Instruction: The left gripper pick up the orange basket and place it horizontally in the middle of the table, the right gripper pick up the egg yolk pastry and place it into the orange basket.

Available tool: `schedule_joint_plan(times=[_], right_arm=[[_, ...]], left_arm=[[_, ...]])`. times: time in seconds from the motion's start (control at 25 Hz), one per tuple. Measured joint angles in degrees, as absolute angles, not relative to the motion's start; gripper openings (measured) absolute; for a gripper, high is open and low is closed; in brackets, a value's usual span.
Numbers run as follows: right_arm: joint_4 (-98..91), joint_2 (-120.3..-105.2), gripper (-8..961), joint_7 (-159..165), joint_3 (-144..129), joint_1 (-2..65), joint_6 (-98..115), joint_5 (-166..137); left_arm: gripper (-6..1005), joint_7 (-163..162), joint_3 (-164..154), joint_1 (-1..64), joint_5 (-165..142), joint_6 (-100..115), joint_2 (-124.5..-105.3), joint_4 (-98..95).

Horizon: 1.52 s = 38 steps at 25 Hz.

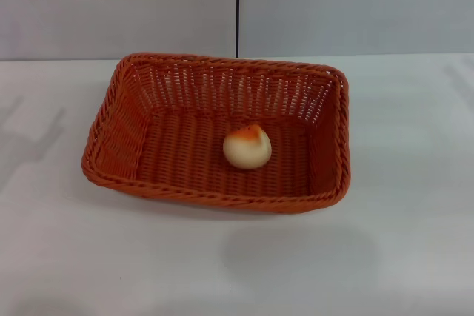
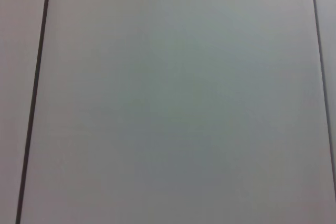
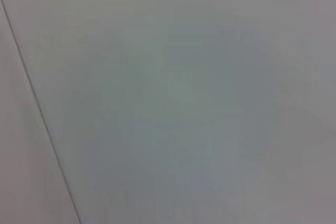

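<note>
Head view — egg yolk pastry point(image 1: 247, 146) inside orange basket point(image 1: 215, 132).

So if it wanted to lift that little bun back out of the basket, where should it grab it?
Probably from straight above, pinching the bun's rounded sides. It sits on the basket's floor, and the raised walls block any sideways approach.

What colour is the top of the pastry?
Orange-browned on the cream egg yolk pastry, best in the head view.
</note>
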<state>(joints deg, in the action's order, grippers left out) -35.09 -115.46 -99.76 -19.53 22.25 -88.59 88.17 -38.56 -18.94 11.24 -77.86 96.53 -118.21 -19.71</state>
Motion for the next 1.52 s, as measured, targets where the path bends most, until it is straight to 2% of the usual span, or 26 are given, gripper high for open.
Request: schedule_joint_plan(times=[0.28, 0.52, 1.52], right_arm=[[-34.87, -117.37, 507, -101.40, -19.35, 21.27, -88.68, 92.27], [-33.80, -118.40, 507, -103.33, -19.24, 21.66, -88.04, 92.65], [-30.89, -118.47, 507, -106.46, -19.25, 21.32, -87.79, 95.54]], left_arm=[[815, -38.86, -18.84, 12.27, -77.75, 96.53, -118.03, -18.83], [815, -37.68, -18.83, 11.51, -77.75, 96.53, -118.21, -17.28], [815, -34.64, -18.37, 10.15, -77.78, 97.39, -118.19, -14.91]])
